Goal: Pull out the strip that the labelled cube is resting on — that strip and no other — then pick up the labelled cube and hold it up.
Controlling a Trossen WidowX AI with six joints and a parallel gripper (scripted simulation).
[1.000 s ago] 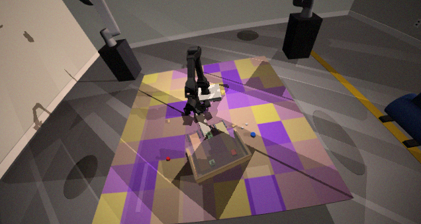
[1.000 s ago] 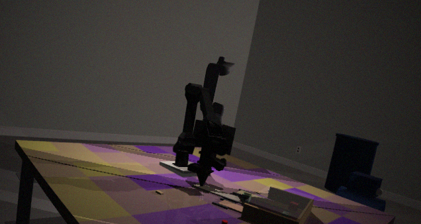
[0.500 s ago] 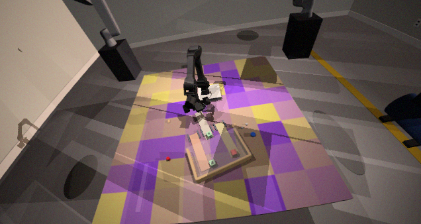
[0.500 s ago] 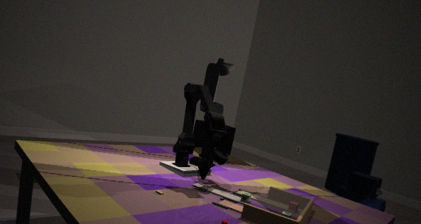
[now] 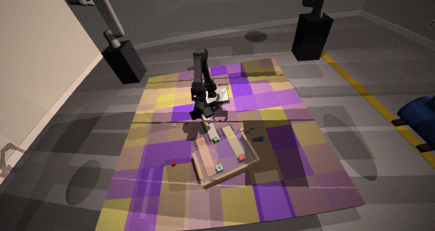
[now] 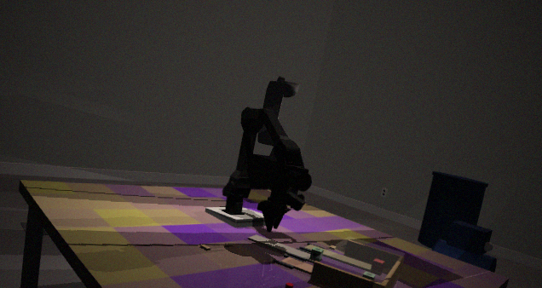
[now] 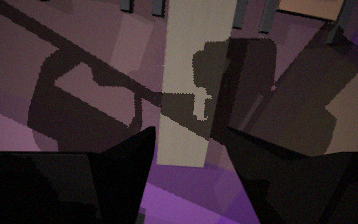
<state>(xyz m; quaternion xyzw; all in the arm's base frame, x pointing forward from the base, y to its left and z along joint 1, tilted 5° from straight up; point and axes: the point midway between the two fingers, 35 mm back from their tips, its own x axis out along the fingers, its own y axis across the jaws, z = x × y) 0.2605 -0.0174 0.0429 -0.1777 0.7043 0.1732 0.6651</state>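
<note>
A pale grey strip (image 5: 210, 128) (image 6: 273, 244) (image 7: 195, 45) sticks out through the open side of the tray. A green cube with a light mark (image 5: 216, 139) (image 6: 316, 252) is on its inner part. A second marked green cube (image 5: 219, 168) (image 6: 369, 275) is near the far end of the peach strip (image 5: 204, 154) (image 7: 312, 7). A red cube (image 5: 241, 156) (image 6: 378, 261) is at the end of the cream strip (image 5: 232, 138). My gripper (image 6: 273, 228) (image 7: 189, 132) is open and empty, above the pale strip's outer end, which shows between the fingertips in the wrist view.
The wooden tray (image 5: 230, 173) has walls on three sides. Short dark guides (image 7: 237, 15) flank the strips at the open side. A small red piece (image 5: 174, 163) lies left of the tray, a blue piece (image 5: 261, 138) right of it.
</note>
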